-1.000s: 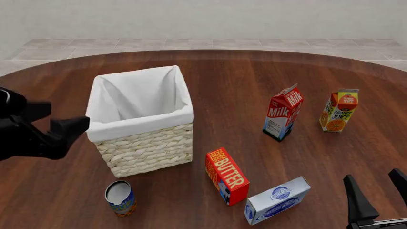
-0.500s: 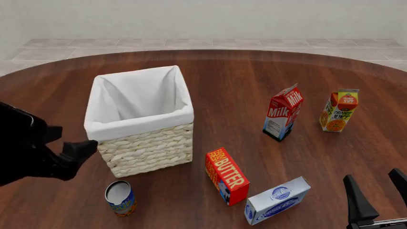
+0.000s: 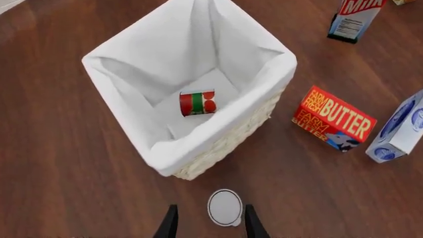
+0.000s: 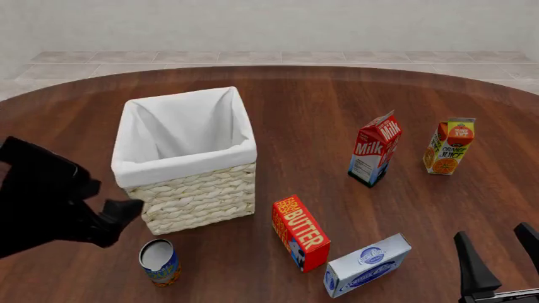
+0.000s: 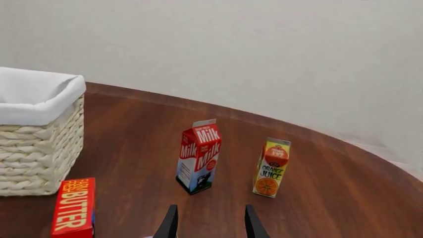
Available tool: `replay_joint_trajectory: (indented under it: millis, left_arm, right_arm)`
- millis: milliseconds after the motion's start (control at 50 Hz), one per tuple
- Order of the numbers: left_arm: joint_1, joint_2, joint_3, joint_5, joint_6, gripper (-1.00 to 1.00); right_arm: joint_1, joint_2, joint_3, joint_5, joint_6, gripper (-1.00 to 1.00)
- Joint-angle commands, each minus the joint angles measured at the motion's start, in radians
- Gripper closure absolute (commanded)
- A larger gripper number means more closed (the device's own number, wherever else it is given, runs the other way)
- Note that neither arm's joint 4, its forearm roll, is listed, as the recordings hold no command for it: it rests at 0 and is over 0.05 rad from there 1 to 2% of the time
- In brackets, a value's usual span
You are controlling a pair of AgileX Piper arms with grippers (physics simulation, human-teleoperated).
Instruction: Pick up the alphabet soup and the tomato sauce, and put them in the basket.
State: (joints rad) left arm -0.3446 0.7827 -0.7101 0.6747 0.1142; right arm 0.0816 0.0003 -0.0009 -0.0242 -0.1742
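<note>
On the left, my left arm (image 4: pixel 50 202) reaches in low over the dark wooden table (image 4: pixel 337 101), a black shape just beside the basket's near left corner. Its claw (image 3: pixel 210 224) is spread wide and holds nothing; in the left wrist view the two dark fingertips (image 3: pixel 170 225) stand either side of the soup can's (image 4: pixel 159 262) grey top, apart from it. The soup can stands upright on the table, just in front of the basket (image 4: pixel 198 196), outside it.

The basket is square, cream wicker, with white cloth folded over its rim. The tomato sauce can (image 3: pixel 197 103) lies on its side on the cloth floor inside.

Right of the basket, a red butter box (image 4: pixel 300 232) stands on the table, and beside it a white and blue box (image 4: pixel 367 265) lies flat. Farther back stand a milk carton (image 4: pixel 375 149) and an orange juice carton (image 4: pixel 449 146), well apart from the basket.

At the far right, near the front edge, my right claw (image 4: pixel 499 255) is spread wide and holds nothing.
</note>
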Motion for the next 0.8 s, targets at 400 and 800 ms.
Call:
replay_joint_trajectory:
  millis: [400,800]
  left_arm:
    - [-0.028,0.046,0.084,-0.065,-0.028,-1.0]
    - [-0.046,0.076,0.138,-0.133,-0.055,-1.0]
  right_arm:
    - [0.001,0.0,0.0,0.003,-0.001,-1.0]
    - [0.0,0.0,0.0,0.003,0.002,-1.0]
